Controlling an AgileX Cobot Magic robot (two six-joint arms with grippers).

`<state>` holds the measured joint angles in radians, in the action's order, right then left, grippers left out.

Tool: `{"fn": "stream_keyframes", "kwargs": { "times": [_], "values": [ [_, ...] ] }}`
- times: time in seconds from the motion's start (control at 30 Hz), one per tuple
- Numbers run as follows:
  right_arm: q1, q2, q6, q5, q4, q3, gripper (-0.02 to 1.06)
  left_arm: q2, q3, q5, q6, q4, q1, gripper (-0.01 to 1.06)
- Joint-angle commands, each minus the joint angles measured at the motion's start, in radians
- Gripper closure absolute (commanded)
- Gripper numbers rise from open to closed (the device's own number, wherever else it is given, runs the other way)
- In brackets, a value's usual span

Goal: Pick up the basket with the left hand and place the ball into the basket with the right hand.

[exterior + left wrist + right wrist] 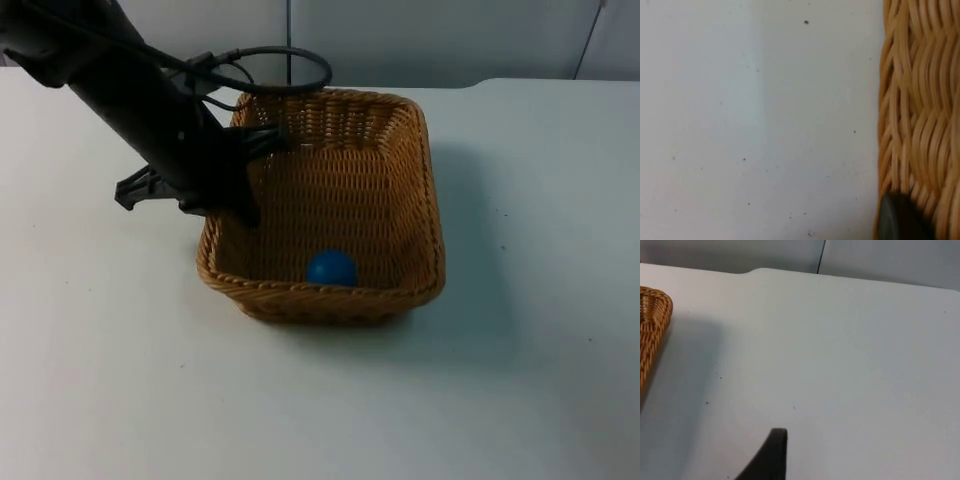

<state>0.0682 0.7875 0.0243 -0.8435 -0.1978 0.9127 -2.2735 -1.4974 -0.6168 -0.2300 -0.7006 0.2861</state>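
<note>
A woven tan basket sits mid-table with a blue ball inside it, near its front wall. My left gripper is shut on the basket's left rim, one finger inside and one outside. A broad shadow to the basket's right and front suggests it hangs a little above the table. The left wrist view has the basket's outer wall beside a black fingertip. My right gripper waits over bare table to the right of the basket's corner.
The white table top stretches wide on the right and at the front. At the back the grey partition wall stands just behind the basket.
</note>
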Motion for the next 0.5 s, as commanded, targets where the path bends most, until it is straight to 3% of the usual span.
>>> {"fn": "stream_keyframes", "kwargs": {
  "times": [0.0,0.47],
  "values": [
    [0.001,-0.004,0.004,0.004,-0.010,-0.003,0.00,0.006,-0.001,0.005,0.002,-0.022,-0.003,1.05],
    [0.001,-0.004,0.003,0.007,-0.010,-0.003,0.00,0.003,-0.001,-0.003,0.019,0.013,-0.023,1.05]
  ]
}}
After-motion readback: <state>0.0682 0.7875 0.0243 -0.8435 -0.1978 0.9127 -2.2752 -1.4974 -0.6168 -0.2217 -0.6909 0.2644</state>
